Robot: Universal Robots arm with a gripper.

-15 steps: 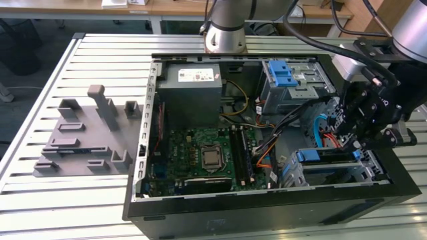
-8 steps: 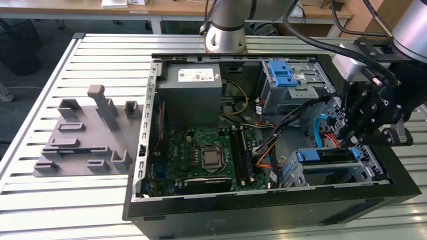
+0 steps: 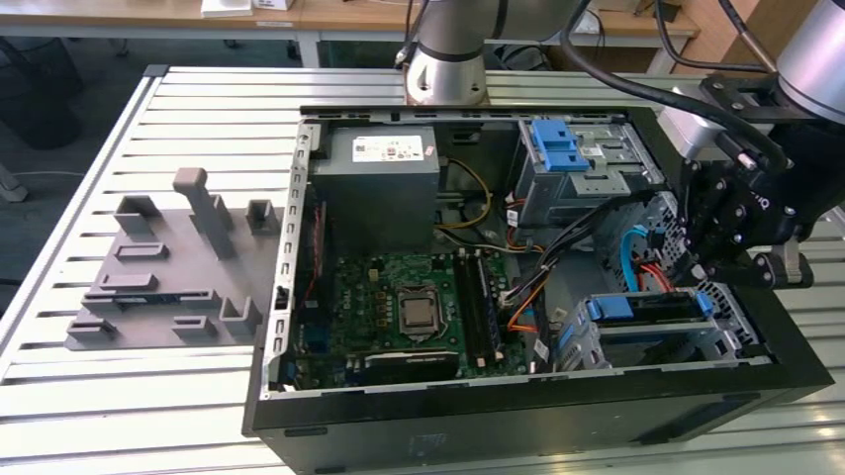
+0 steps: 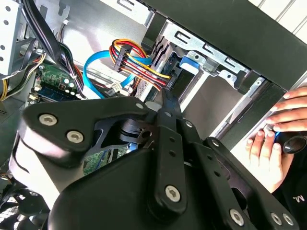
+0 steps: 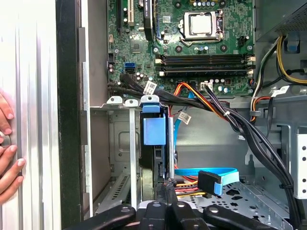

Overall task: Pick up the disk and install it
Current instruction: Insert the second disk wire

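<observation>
**Parked over the drive cage, disk sitting in its slot**

Going across the exterior view from its left: there's a grey fixture block (image 3: 178, 267) on the slatted table (image 3: 79, 178), then the open computer case (image 3: 528, 297) with the grey power supply box (image 3: 380, 188) up top and the green motherboard (image 3: 410, 307) below it. Further toward that view's right I'm hanging over the case edge, my gripper (image 3: 719, 259) just above the lower drive cage (image 3: 660, 336).

The disk (image 5: 154, 143) is standing on edge inside that cage, blue rail and tab facing out, seen in the first wrist view. My fingertips (image 5: 168, 189) sit pressed together at the end of the disk by the cables, not wrapped around anything. A blue data cable (image 5: 211, 177) lies just beside them.

A person's hand (image 4: 271, 143) rests on the table by the case wall in the second wrist view.
</observation>
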